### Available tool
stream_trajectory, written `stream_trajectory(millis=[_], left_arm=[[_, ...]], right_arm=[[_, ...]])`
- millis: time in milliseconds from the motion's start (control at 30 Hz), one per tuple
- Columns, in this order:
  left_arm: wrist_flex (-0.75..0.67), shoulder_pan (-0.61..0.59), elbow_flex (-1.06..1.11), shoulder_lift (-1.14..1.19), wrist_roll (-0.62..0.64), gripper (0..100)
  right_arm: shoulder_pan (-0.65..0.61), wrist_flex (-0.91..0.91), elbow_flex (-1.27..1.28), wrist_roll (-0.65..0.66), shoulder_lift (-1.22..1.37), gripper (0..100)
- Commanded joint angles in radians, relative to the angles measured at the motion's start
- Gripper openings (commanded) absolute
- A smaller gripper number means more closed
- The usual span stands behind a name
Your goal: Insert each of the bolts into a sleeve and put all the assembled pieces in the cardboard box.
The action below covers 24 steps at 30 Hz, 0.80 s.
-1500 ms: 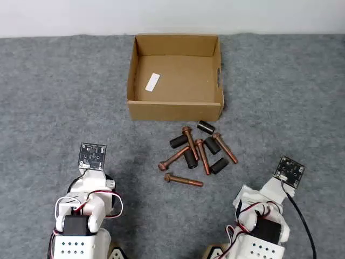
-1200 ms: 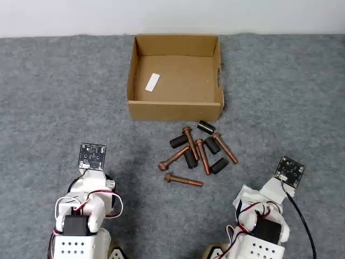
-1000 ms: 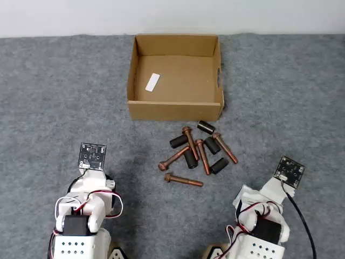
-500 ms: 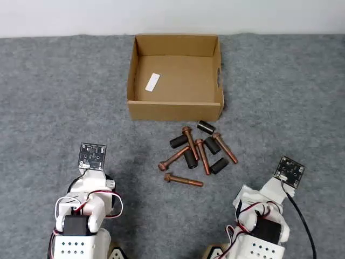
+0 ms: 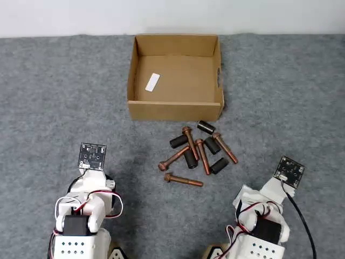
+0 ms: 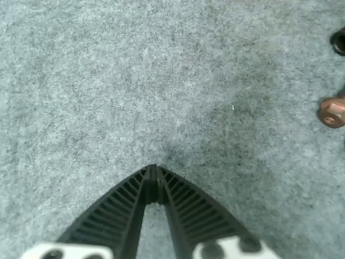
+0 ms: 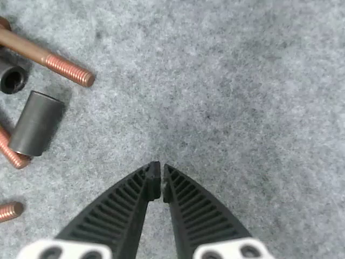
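Several copper bolts [image 5: 183, 179] and black sleeves [image 5: 219, 165] lie in a loose pile on the grey carpet, just in front of the open cardboard box [image 5: 175, 110]. Both arms rest folded at the near edge, the left arm [image 5: 89, 202] and the right arm [image 5: 267, 210], well short of the pile. My left gripper [image 6: 152, 178] is shut over bare carpet, with a bolt head [image 6: 332, 112] off to the side. My right gripper [image 7: 157, 174] is shut and holds nothing; a sleeve [image 7: 36, 123] and a bolt [image 7: 46, 57] lie nearby.
A small white slip [image 5: 152, 82] lies inside the box. Open carpet spreads to the left and right of the pile. A pale wall [image 5: 172, 16] runs along the far edge.
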Motion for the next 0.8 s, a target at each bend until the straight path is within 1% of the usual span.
stream_trajectory(millis=[0, 533, 633, 767], left_arm=[[-0.026, -0.008, -0.005, -0.009, -0.014, 1], [-0.026, -0.008, -0.005, -0.009, -0.014, 1], [-0.026, -0.008, -0.005, -0.009, -0.014, 1], [-0.026, -0.008, -0.005, -0.009, -0.014, 1]], right_arm=[[0.013, 0.008, 0.014, 0.008, -0.018, 0.9], [0.007, 0.005, 0.014, 0.002, -0.018, 0.9], [-0.058, 0.001, 0.009, 0.008, -0.018, 0.9], [-0.071, 0.001, -0.110, 0.009, -0.018, 0.9]])
